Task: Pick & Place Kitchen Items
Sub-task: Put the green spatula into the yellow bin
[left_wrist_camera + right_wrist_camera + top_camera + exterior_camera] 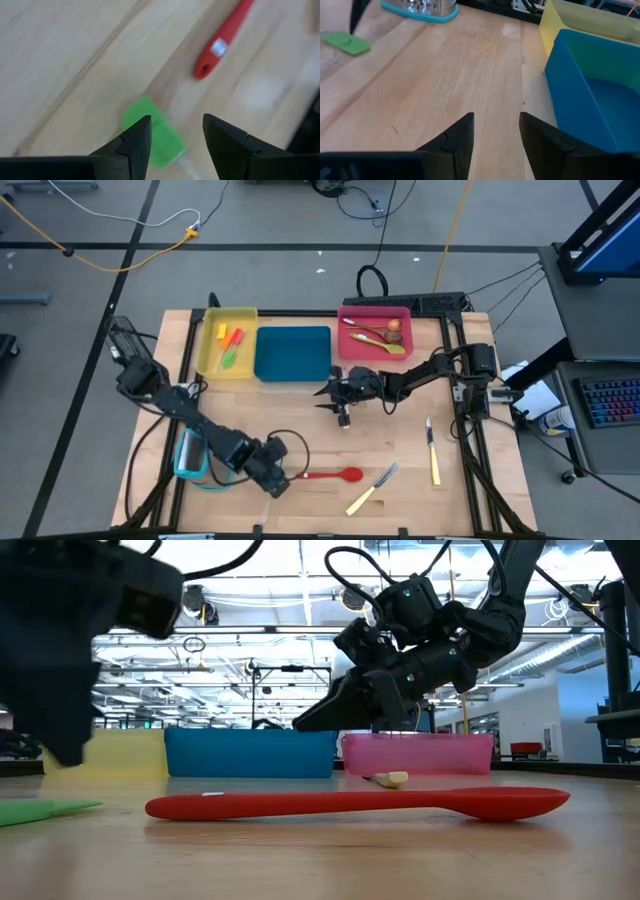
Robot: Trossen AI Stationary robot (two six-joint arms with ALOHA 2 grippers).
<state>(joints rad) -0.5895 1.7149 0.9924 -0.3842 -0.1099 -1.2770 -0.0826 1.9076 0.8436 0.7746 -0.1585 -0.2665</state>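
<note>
My left gripper [278,476] is open near the table's front edge. It hovers over a small green spatula [150,131] that lies flat on the wood, with one finger on each side of it and neither touching. A red spoon [330,475] lies flat just to its right, handle end toward the gripper. My right gripper [326,393] is open and empty above bare wood in front of the blue tray [292,352]. Two cream-handled knives [370,490] [432,452] lie flat on the table's right part.
A yellow tray [228,340] with small spatulas and a pink tray [375,332] with spoons flank the blue tray at the far edge. A light-blue-framed grater [190,455] lies under the left arm. There is bare wood between the two grippers.
</note>
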